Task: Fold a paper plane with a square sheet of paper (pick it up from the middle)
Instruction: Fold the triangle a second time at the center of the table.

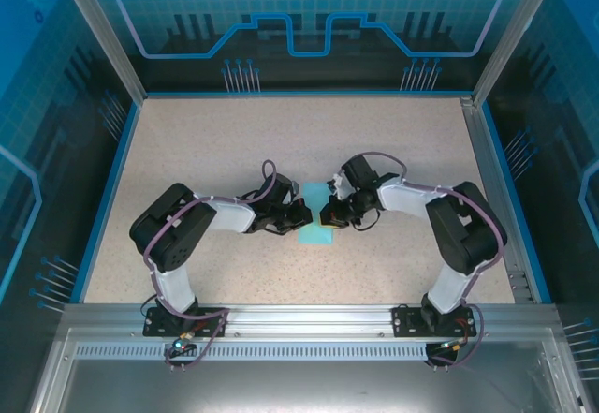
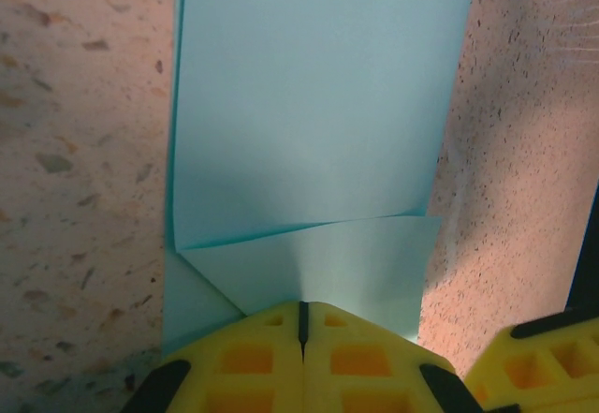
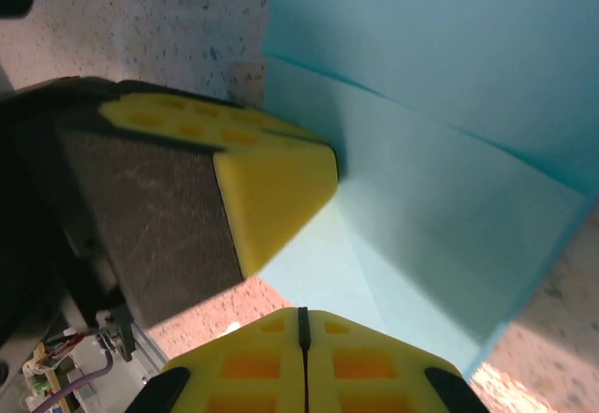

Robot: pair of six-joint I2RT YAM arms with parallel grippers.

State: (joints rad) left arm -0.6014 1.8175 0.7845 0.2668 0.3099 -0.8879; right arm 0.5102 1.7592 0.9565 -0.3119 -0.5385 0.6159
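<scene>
At each wrist view's bottom edge, your yellow-tipped left gripper and right gripper sit with jaws closed, tips on the thin light-turquoise square sheet of paper, centre frame overhead. You're likely pressing an early fold; next, run along the crease without dragging it.

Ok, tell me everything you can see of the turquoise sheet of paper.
The sheet of paper is thin, matte, light turquoise and unmarked. It lies on the speckled table, midway between the two arms, and is partly folded: layers overlap, with a slanted crease and a turned-in corner at one end. The left gripper and the right gripper both rest their tips on it near that fold, jaws shut.
</scene>
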